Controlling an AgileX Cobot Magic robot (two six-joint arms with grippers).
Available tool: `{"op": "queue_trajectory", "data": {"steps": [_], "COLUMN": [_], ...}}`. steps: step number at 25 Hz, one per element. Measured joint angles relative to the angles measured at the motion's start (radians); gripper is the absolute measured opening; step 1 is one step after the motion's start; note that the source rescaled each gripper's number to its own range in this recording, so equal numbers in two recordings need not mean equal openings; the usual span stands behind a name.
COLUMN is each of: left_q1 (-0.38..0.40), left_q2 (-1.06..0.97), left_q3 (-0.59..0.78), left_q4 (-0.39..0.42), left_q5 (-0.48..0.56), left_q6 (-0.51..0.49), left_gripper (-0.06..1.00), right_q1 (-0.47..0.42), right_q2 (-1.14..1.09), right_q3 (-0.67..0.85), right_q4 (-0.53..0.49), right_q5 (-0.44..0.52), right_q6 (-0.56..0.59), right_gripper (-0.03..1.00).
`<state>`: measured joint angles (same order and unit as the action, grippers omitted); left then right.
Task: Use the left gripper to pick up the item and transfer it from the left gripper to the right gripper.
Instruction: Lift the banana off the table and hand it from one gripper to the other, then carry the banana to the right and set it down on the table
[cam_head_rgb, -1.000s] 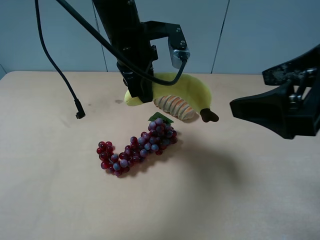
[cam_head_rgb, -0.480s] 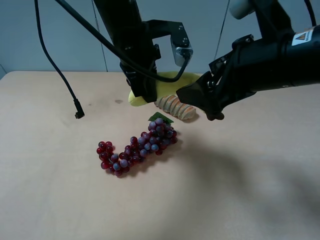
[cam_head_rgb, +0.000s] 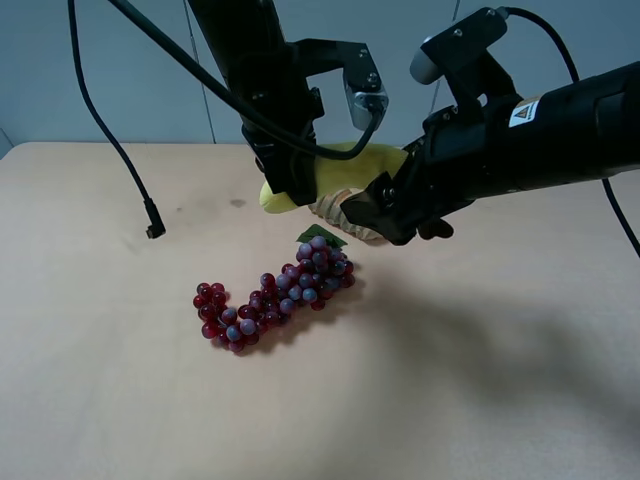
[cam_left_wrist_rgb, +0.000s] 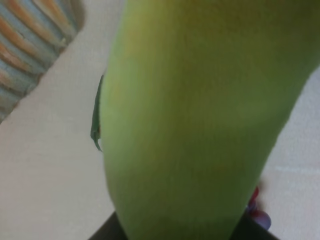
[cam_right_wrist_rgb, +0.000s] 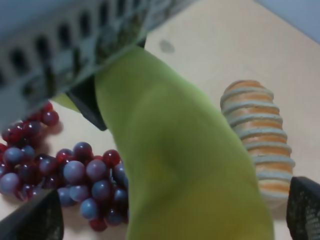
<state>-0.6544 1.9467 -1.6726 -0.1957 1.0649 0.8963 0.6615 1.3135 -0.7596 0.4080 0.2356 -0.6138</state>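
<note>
The yellow plush banana (cam_head_rgb: 352, 165) hangs above the table, gripped near its blunt end by my left gripper (cam_head_rgb: 288, 190), which is shut on it. Its brown stem tip (cam_head_rgb: 437, 230) shows below the right arm. The banana fills the left wrist view (cam_left_wrist_rgb: 200, 125). My right gripper (cam_head_rgb: 385, 215) has reached in from the right to the banana's middle. In the right wrist view the banana (cam_right_wrist_rgb: 185, 150) lies between the open fingertips (cam_right_wrist_rgb: 30, 220), which are spread wide on either side of it. A black left finger (cam_right_wrist_rgb: 87, 102) shows there on the banana.
The ridged tan bread (cam_head_rgb: 338, 208) lies on the tan table (cam_head_rgb: 500, 380) just under the banana, also in the right wrist view (cam_right_wrist_rgb: 257, 145). The red-purple grape bunch (cam_head_rgb: 275, 295) lies in front of it. A loose black cable end (cam_head_rgb: 152, 222) hangs at the left.
The right arm has swung in from the right edge to the banana, with its open jaws now around it. The left gripper has held the banana almost still.
</note>
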Motion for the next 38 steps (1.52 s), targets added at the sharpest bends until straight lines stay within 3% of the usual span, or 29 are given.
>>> {"op": "queue_trajectory", "data": {"steps": [6, 7, 9, 11, 12, 21, 23, 25, 26, 28, 31, 38], "left_q1": [0.0, 0.0, 0.0, 0.0, 0.0, -0.002, -0.003, -0.003, -0.003, -0.003, -0.003, -0.003], "left_q2": [0.0, 0.0, 0.0, 0.0, 0.0, 0.0, 0.0, 0.0, 0.0, 0.0, 0.0, -0.116], "left_q3": [0.0, 0.0, 0.0, 0.0, 0.0, 0.0, 0.0, 0.0, 0.0, 0.0, -0.002, -0.004], "left_q4": [-0.004, -0.004, -0.004, -0.005, -0.007, -0.004, 0.001, 0.001, 0.001, 0.001, 0.007, 0.139], "left_q5": [-0.001, -0.001, -0.001, 0.0, 0.0, -0.006, -0.009, -0.023, -0.032, -0.045, -0.047, 0.006], "left_q6": [0.002, 0.002, 0.002, 0.004, 0.005, 0.004, -0.014, -0.056, -0.076, -0.095, -0.102, -0.226], "left_gripper": [0.0, 0.0, 0.0, 0.0, 0.0, 0.0, 0.17, 0.49, 0.7, 0.86, 0.96, 0.99], "right_q1": [0.0, 0.0, 0.0, 0.0, 0.0, 0.0, 0.0, 0.0, 0.0, 0.0, 0.0, 0.0], "right_q2": [0.007, 0.007, 0.007, 0.007, 0.007, 0.007, 0.007, 0.007, 0.007, 0.007, 0.007, 0.007], "right_q3": [-0.001, -0.001, -0.001, -0.001, -0.001, -0.001, -0.001, -0.001, -0.001, -0.001, -0.001, -0.001], "right_q4": [0.0, 0.0, 0.0, -0.001, -0.001, -0.003, -0.003, -0.003, -0.003, -0.003, -0.003, -0.003], "right_q5": [-0.004, -0.006, -0.009, -0.012, -0.012, -0.021, -0.022, -0.022, -0.023, -0.023, -0.023, -0.031], "right_q6": [0.0, 0.0, 0.0, 0.0, 0.0, 0.0, 0.0, 0.0, 0.0, 0.0, 0.0, 0.0], "right_gripper": [0.97, 0.87, 0.57, 0.13, 0.0, 0.0, 0.0, 0.0, 0.0, 0.0, 0.0, 0.0]}}
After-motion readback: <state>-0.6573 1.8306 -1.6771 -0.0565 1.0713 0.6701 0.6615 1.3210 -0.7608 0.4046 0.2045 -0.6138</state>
